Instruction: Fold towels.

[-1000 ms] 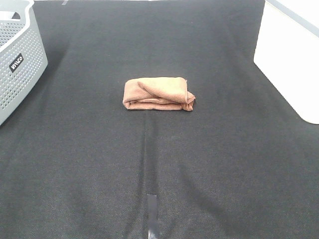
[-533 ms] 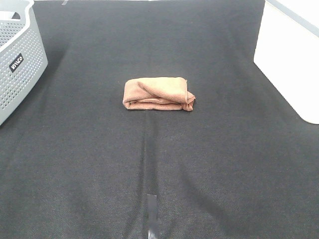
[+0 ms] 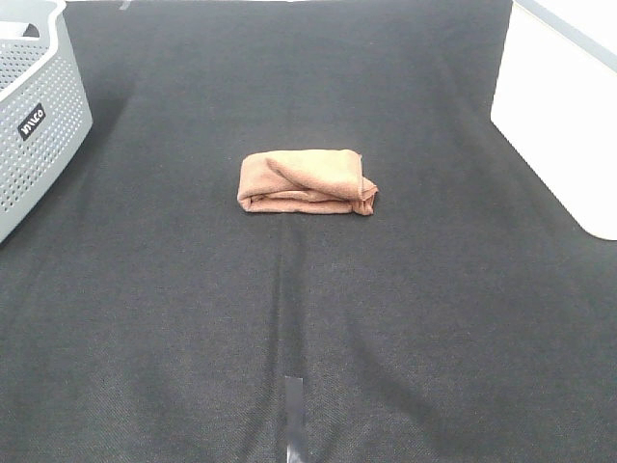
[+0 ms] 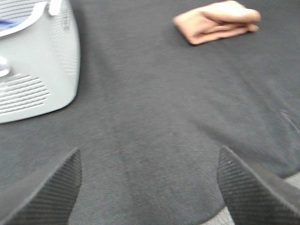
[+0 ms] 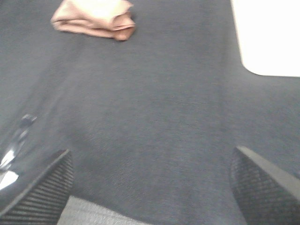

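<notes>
The brown towel point(image 3: 307, 182) lies folded into a compact bundle near the middle of the black-covered desk point(image 3: 308, 328), toward its far half, with nothing touching it. A grey perforated basket point(image 3: 34, 106) stands at the far left, and a white container point(image 3: 564, 106) sits at the far right, both well apart from the towel. The left end effector point(image 4: 147, 187) hovers over bare cloth with its fingers spread wide, gripping nothing. The right end effector point(image 5: 152, 190) is likewise spread apart and empty. A strip of tape point(image 3: 293, 417) marks the near edge.
</notes>
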Controlling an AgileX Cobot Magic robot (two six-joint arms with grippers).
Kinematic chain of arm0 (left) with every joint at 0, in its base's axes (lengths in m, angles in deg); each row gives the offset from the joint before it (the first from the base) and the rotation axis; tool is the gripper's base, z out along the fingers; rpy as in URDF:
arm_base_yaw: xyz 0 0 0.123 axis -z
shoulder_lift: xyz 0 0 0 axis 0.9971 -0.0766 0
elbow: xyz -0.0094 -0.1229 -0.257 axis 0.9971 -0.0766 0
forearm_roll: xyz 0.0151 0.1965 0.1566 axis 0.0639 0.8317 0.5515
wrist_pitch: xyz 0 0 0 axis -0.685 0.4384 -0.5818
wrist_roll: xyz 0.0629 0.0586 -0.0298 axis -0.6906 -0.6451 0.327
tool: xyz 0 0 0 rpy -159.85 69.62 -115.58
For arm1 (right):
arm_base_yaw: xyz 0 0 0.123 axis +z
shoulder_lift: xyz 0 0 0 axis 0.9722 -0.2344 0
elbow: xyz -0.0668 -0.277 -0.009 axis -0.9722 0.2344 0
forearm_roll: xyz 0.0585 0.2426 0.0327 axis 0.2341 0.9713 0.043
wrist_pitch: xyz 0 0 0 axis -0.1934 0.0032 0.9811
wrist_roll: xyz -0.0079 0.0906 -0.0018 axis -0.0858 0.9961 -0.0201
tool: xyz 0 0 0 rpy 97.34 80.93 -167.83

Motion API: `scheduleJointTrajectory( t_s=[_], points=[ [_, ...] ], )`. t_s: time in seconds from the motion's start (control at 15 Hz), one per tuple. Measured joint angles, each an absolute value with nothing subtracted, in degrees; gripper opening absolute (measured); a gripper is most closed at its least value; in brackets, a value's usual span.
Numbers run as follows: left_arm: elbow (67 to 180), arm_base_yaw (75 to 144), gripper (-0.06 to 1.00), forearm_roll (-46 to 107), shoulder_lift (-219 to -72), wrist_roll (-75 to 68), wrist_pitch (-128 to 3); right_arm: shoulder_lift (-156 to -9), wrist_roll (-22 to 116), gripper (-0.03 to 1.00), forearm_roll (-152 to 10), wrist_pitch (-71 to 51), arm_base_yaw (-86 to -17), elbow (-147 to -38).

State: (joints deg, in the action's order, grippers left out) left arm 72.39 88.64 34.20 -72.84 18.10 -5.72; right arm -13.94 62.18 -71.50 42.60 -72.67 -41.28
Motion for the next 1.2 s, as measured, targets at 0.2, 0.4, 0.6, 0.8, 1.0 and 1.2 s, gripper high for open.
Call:
scheduleJointTrajectory(
  t_s=[0.2,0.4,0.6,0.8,1.0,1.2],
  points=[
    [72.4,86.8,0.76,34.2,-71.9,18.1,-5.8,-13.9,62.2,0.85,-71.4,42.6,-77.9,-41.3],
    [72.4,86.6,0.76,34.1,-71.9,18.1,-5.8,-11.9,62.2,0.85,-71.0,42.6,-78.3,-41.2],
    [72.4,86.6,0.76,34.1,-71.9,18.1,-5.8,-9.3,62.2,0.85,-70.9,42.6,-78.3,-41.2],
    [72.4,86.6,0.76,34.1,-71.9,18.1,-5.8,-9.2,62.2,0.85,-70.9,42.6,-78.3,-41.2],
    [72.4,86.6,0.76,34.1,-71.9,18.1,-5.8,-9.2,62.2,0.85,-70.9,42.6,-78.3,-41.2],
    [72.4,86.6,0.76,34.1,-71.9,18.1,-5.8,-9.2,62.2,0.85,-70.9,42.6,-78.3,-41.2]
  ],
)
